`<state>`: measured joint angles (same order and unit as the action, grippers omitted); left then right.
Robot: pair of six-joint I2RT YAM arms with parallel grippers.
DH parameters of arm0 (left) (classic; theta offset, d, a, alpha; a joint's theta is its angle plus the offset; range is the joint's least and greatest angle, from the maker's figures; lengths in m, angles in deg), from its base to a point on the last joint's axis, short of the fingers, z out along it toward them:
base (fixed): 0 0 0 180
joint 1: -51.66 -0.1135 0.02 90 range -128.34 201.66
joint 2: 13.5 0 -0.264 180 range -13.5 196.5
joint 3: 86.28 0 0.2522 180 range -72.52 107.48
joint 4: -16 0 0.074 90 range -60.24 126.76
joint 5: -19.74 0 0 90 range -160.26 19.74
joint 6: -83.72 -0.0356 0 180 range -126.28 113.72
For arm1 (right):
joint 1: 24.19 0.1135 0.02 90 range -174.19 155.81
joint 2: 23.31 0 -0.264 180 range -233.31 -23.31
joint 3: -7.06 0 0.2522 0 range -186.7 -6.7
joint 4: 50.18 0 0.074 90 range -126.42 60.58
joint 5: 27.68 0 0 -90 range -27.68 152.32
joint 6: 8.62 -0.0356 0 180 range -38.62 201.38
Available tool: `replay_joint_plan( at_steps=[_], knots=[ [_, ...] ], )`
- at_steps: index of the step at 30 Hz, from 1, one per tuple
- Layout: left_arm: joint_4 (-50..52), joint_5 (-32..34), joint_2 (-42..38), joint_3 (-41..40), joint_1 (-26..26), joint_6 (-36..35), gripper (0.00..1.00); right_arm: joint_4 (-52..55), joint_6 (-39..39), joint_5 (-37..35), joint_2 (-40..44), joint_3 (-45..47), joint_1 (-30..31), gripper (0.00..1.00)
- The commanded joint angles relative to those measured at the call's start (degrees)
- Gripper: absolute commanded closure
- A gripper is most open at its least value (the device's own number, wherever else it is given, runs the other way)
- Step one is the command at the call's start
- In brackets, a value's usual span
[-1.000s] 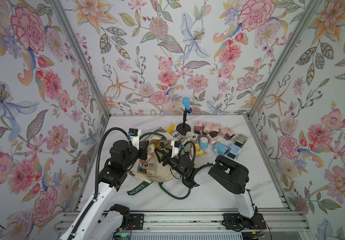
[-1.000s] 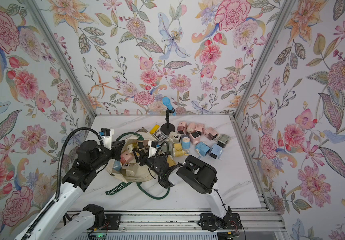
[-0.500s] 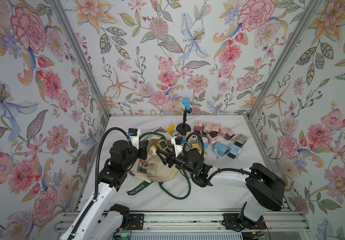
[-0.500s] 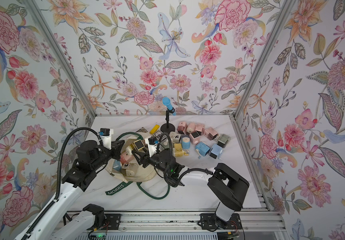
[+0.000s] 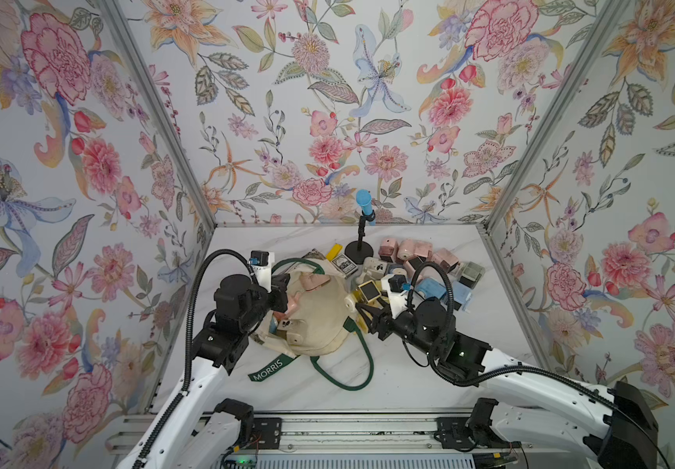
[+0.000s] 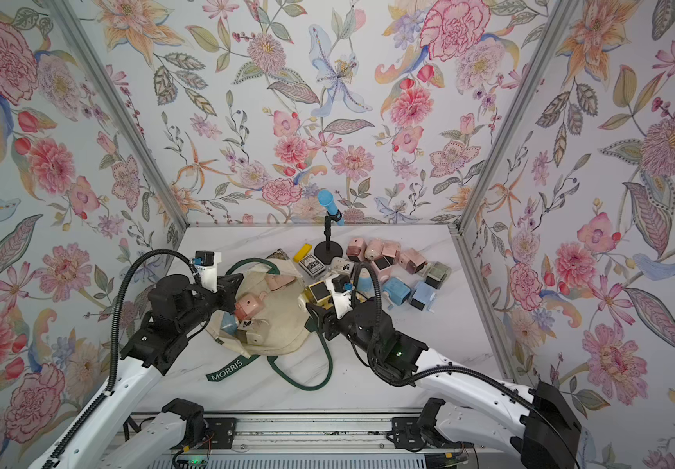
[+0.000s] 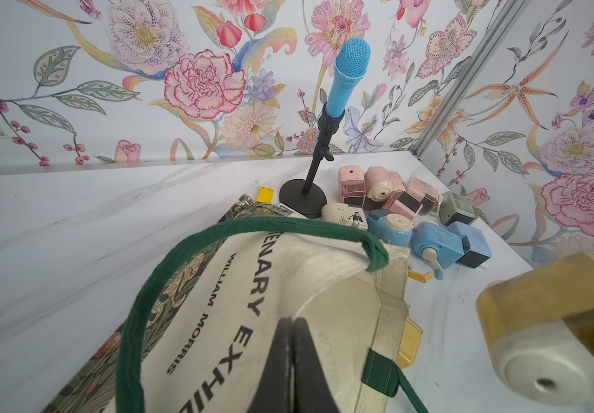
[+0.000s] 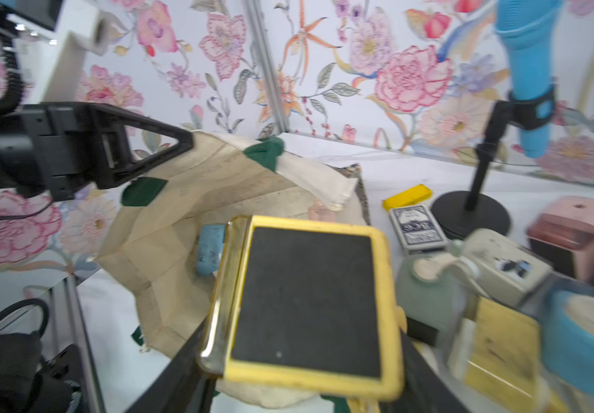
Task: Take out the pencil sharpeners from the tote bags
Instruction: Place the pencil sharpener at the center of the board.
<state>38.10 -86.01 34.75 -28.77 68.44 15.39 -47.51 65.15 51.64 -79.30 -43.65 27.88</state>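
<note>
Marble desk [image 5: 409, 377]: sharpener pile [image 5: 417, 260] out; right pincer [image 5: 368, 312] holds yellow sharpener [image 5: 367, 290], left pincer [image 7: 293, 329] pinches tote bag [image 5: 319, 320]; several sharpeners [image 6: 246, 305] still inside.

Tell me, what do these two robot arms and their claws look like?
Both arms match: the left arm and right arm have white shells with chunky black joints. A ribbed black cable loops over each wrist to a white camera block with a blue plug. The left gripper and right gripper have flat black wedge-shaped fingers. A green light glows on the right arm.
</note>
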Motion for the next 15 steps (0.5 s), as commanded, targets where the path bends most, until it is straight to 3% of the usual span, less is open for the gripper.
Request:
replay_joint_plan(
  at_steps=[1,6,15],
  knots=[
    [-0.2,1.7,-1.3,0.0,0.2,-0.3,1.00,11.2,-2.0,-5.7,3.1,2.0,-4.6,0.50],
    [-0.3,1.8,-1.0,-0.1,0.2,-0.3,1.00,18.3,-4.1,-5.5,2.9,2.2,-10.3,0.50],
    [-0.1,1.9,-1.3,0.0,0.3,-0.3,1.00,22.8,-4.5,-6.3,-6.3,-0.5,-11.3,0.48]
  ],
)
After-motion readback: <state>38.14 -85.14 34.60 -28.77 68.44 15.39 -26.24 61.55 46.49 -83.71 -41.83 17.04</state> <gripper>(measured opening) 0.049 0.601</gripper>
